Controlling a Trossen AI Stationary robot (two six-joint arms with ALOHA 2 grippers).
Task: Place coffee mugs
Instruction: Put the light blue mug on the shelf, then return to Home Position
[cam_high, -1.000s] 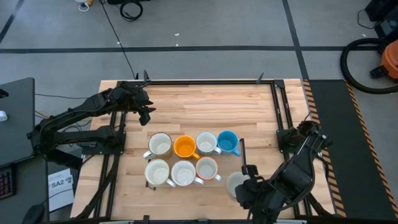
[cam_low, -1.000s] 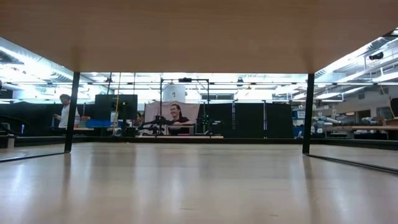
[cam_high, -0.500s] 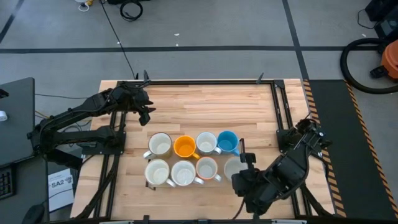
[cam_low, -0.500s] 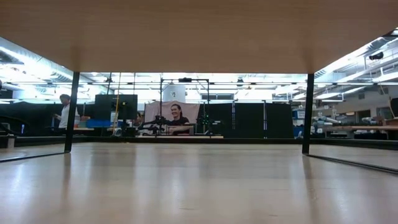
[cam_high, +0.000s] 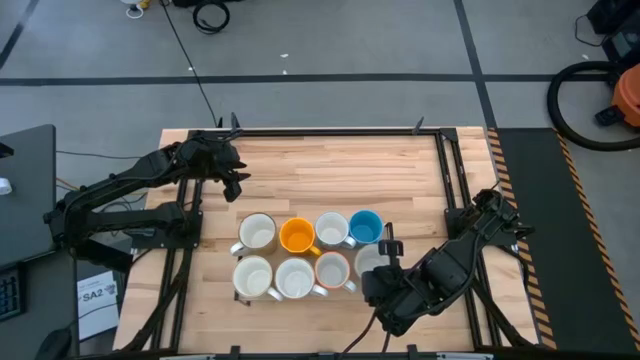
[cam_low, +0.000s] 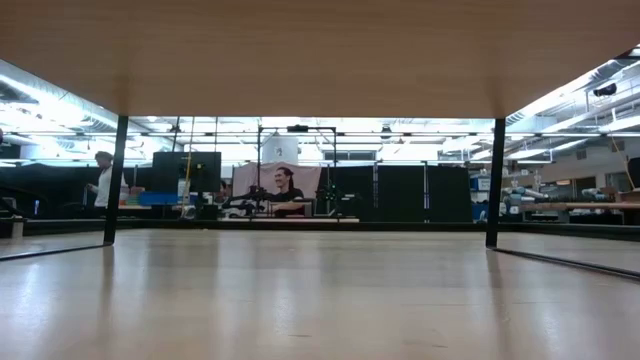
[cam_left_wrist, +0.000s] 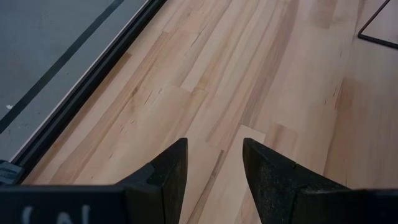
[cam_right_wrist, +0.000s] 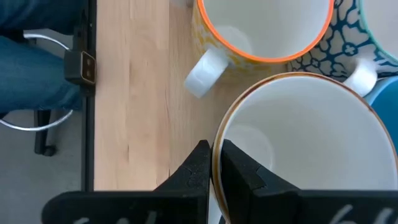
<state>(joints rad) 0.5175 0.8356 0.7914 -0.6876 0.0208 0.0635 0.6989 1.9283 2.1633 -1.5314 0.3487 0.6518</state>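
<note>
Gripping the eighth mug (cam_right_wrist: 305, 143) by its rim, the right tool (cam_right_wrist: 214, 165) lowers it beside seven placed mugs (cam_high: 300, 257) at lower centre; left tool (cam_left_wrist: 211, 168) idles part-open, empty.

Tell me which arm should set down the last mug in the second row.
Right. Its tool is already shut on the rim of the cream mug, beside the reddish mug ending the near row. The left tool hangs empty at the far-left corner, away from the mugs.
</note>
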